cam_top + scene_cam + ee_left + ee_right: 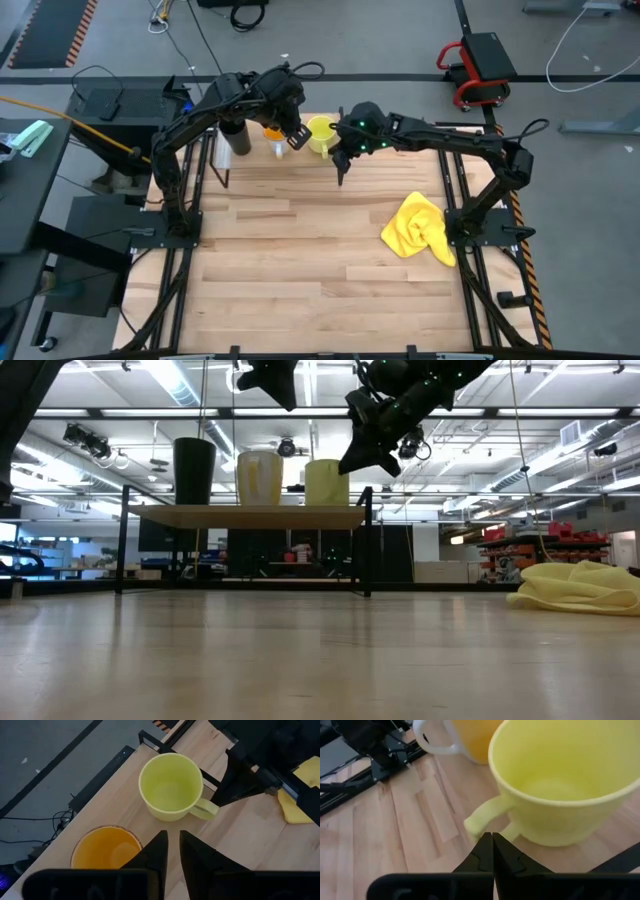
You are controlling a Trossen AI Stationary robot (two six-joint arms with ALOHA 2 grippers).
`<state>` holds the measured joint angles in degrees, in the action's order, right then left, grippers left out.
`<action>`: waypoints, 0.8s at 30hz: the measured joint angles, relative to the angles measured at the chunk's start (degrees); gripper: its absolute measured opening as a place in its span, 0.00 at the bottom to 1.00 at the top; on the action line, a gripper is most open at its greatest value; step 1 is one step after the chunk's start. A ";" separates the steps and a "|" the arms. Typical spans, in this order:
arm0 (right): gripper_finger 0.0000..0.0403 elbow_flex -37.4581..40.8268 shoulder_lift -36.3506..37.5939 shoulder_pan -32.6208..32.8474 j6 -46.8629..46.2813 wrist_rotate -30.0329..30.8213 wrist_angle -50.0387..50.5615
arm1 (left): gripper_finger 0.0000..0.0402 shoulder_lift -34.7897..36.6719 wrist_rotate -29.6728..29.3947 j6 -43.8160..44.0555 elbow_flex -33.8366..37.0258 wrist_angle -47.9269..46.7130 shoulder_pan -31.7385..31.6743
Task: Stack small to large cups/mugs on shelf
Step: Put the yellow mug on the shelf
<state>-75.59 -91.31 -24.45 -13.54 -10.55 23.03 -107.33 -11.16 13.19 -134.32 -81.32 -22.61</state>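
Hovering over the shelf (pixel 245 516), both arms sit high at the far edge of the worktop (pixel 300 250), and the three cups line up on the board in a neat row: black cup (pixel 194 471) at one end, orange cup (pixel 260 478) in the middle, yellow-green mug (pixel 326 482) at the other end, all upright and close together without nesting. That row suggests sorting by size along the shelf, though from this level angle I cannot rank their sizes with any confidence.

Now the left gripper (pixel 172 851) hangs above the gap between the orange cup (pixel 106 847) and the mug (pixel 171 786), fingers parted only a sliver and holding nothing. It looks clear of both rims, a sensible height for avoiding a knock.

Across from it, the right gripper (pixel 492 851) points straight at the mug's handle (pixel 485 815), fingers pressed together and empty. The handle faces this arm, which makes it the natural side for any nudge or regrasp; closed fingers here read more like a poke or a retreat than a pick.

Away on the right of the worktop, the yellow cloth (pixel 422 229) lies crumpled, well apart from the shelf and out of play.
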 joint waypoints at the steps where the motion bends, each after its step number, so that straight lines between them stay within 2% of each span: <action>1: 0.00 0.00 0.00 0.00 0.00 -0.01 -0.33 | 0.13 0.00 -0.10 -0.02 0.00 0.00 -0.02; 11: 0.00 0.00 -0.02 0.37 -0.39 -1.77 -0.72 | 0.13 -0.02 -1.27 -0.23 0.00 0.27 -0.09; 24: 0.00 0.00 0.95 0.59 -0.38 -0.97 0.85 | 0.12 -0.02 -1.27 0.10 0.00 0.28 -0.09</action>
<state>-75.59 -90.36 -23.86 -13.92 -11.51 23.88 -107.35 -12.43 13.29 -134.32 -81.03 -22.70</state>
